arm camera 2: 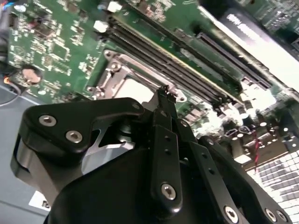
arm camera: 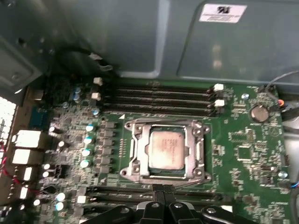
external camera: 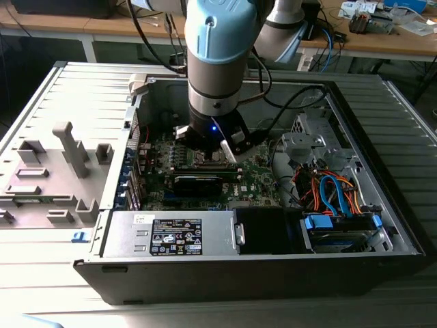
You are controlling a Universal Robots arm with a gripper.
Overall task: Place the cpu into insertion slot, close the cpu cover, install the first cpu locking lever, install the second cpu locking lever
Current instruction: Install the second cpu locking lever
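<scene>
- Silvery-grey cpu (arm camera: 167,148) sits seated inside the insertion slot (arm camera: 134,148), cpu cover (arm camera: 163,125) closed around it.
- Your gripper (arm camera: 163,188) hovers just beside the insertion slot, fingers (arm camera 2: 164,112) pressed together, holding nothing.

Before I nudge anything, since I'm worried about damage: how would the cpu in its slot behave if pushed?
The cpu looks like a thin, flat, rigid square, so probably light and stiff, with no tendency to roll. It lies inside the insertion slot, whose metal rim surrounds it, so a sideways push would likely be stopped. Its smooth pale face may be slippery for the tool.
</scene>
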